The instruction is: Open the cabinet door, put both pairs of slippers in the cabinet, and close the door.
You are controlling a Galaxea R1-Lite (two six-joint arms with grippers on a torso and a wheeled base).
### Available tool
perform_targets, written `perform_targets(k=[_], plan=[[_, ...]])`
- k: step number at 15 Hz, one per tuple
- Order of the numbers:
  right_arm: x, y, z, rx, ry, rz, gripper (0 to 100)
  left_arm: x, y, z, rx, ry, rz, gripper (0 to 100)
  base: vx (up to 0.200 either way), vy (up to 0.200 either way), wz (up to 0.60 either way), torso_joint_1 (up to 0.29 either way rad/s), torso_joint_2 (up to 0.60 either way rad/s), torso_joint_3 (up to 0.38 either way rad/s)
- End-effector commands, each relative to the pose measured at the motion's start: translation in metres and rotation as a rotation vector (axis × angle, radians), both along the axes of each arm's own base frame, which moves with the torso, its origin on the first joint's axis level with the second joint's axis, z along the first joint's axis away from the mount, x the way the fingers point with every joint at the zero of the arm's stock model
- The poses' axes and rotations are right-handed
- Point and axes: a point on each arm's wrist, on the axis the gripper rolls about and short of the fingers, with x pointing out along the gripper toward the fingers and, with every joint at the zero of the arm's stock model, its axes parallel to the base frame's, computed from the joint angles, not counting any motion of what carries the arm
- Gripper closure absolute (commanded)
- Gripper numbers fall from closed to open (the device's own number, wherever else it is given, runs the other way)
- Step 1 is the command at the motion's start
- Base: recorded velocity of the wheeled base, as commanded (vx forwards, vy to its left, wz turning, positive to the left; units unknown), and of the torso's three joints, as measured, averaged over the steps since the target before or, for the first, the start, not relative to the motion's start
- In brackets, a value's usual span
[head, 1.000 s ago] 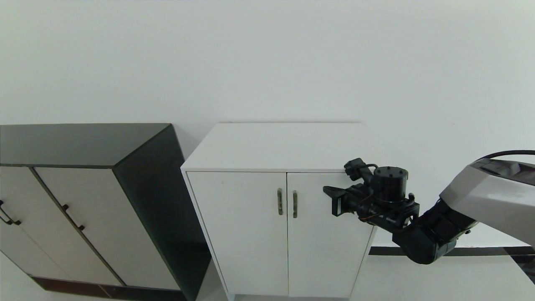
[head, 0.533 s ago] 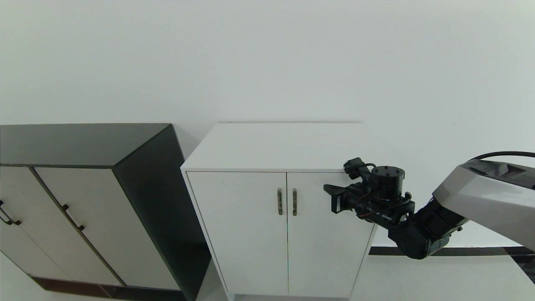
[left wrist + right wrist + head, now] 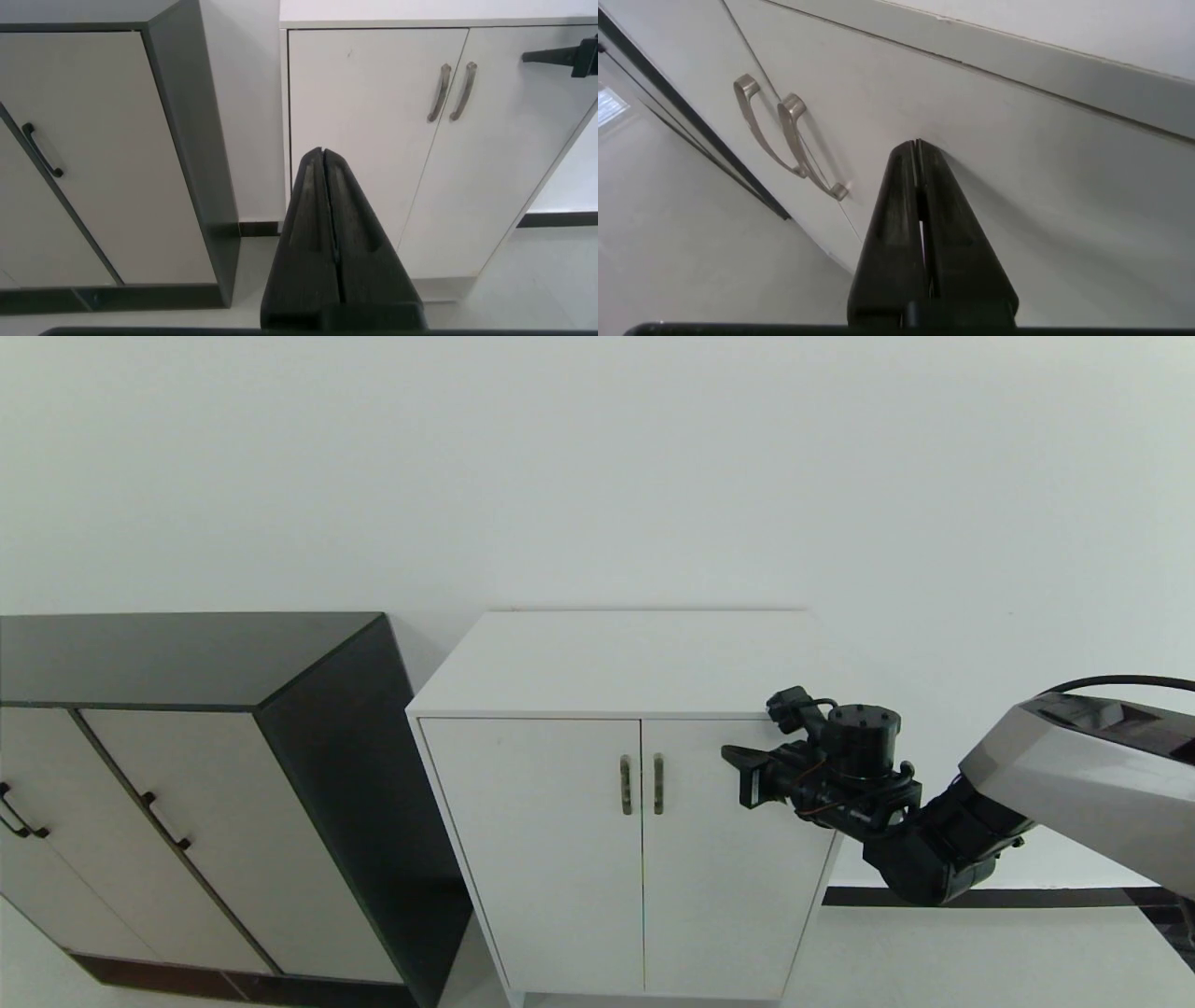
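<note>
The white cabinet [image 3: 597, 663] stands against the wall with both doors closed. Its two metal handles [image 3: 641, 785] sit side by side at the centre seam. My right gripper [image 3: 731, 758] is shut and empty, held in front of the upper part of the right door [image 3: 728, 896], to the right of the handles [image 3: 789, 135]. Its tip [image 3: 918, 149] is close to the door face. My left gripper [image 3: 323, 159] is shut and empty, low and farther back, facing the cabinet's left door [image 3: 364, 131]. The handles [image 3: 451, 91] are ahead of it.
A dark cabinet [image 3: 187, 663] with pale doors and black handles stands to the left of the white one, a narrow gap between them. The floor [image 3: 980, 957] to the right of the white cabinet is open, with a dark baseboard [image 3: 1027, 897] along the wall.
My right arm has stayed at about the same height and drawn a little closer to the right door. The doors have stayed closed.
</note>
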Motion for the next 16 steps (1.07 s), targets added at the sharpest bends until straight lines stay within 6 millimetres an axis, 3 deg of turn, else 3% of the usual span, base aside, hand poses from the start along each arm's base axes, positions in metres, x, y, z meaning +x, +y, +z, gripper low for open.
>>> perform_targets(k=[1, 6, 11, 16], plan=[[0.001, 0.0, -0.002, -0.001, 0.002, -0.009, 100, 0.0, 0.0, 0.0, 0.0, 0.0, 0.0, 100, 0.0, 0.0, 0.0, 0.0, 0.0, 0.0], [-0.007, 0.0, -0.001, -0.009, 0.008, -0.002, 100, 0.0, 0.0, 0.0, 0.0, 0.0, 0.0, 100, 0.0, 0.0, 0.0, 0.0, 0.0, 0.0], [-0.067, -0.024, 0.034, -0.012, 0.001, -0.008, 100, 0.0, 0.0, 0.0, 0.0, 0.0, 0.0, 100, 0.0, 0.0, 0.0, 0.0, 0.0, 0.0], [-0.115, -0.067, 0.042, -0.047, 0.03, -0.184, 100, 0.0, 0.0, 0.0, -0.002, 0.0, 0.0, 100, 0.0, 0.0, 0.0, 0.0, 0.0, 0.0]])
